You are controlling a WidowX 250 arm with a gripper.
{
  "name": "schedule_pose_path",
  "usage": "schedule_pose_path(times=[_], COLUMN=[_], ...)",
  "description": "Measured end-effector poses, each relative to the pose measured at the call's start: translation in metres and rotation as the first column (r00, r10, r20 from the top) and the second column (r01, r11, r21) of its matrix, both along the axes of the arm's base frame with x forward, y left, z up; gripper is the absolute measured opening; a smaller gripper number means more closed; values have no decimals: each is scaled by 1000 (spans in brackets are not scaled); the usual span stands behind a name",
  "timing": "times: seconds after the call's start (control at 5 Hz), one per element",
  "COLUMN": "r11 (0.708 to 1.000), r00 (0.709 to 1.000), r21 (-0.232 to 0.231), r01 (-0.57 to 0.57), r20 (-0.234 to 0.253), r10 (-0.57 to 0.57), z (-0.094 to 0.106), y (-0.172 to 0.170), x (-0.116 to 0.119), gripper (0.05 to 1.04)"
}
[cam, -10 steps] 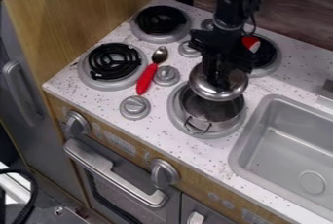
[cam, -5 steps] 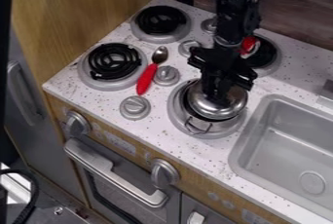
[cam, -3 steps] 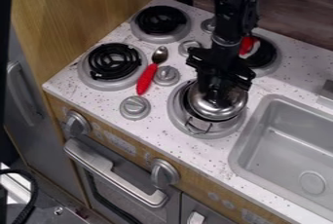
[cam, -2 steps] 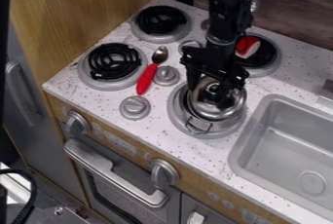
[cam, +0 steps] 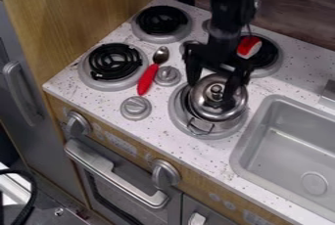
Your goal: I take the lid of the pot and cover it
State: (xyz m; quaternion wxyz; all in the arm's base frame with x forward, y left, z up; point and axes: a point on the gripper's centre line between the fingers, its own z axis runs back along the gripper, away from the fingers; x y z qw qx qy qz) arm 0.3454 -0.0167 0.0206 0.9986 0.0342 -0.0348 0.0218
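Observation:
Just above the lid, the black gripper (cam: 210, 91) hangs open, one finger at the lid's left edge and the other over its right part. The silver lid (cam: 212, 109) lies on the pot, and its round knob stands between the fingers. Under it the silver pot (cam: 214, 124) sits on the front right burner, with a wire handle toward the front. Part of the lid's right side is hidden by the gripper.
A red-handled spoon (cam: 148, 78) lies between the left burners and the knobs. The grey sink (cam: 288, 146) is to the right. A red and white object (cam: 249, 47) rests on the back right burner.
The lid came down onto the pot from slightly above and behind it. Since then the gripper has opened, letting go of the knob, and risen slightly.

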Motion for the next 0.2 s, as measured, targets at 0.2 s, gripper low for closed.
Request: schedule_pose_path(times=[0.2], r11=[1000], r00=[1000], r21=[-23], r01=[-20], r20=[15], r10=[21], z=[13], y=[-3], x=[-8], gripper=[998])
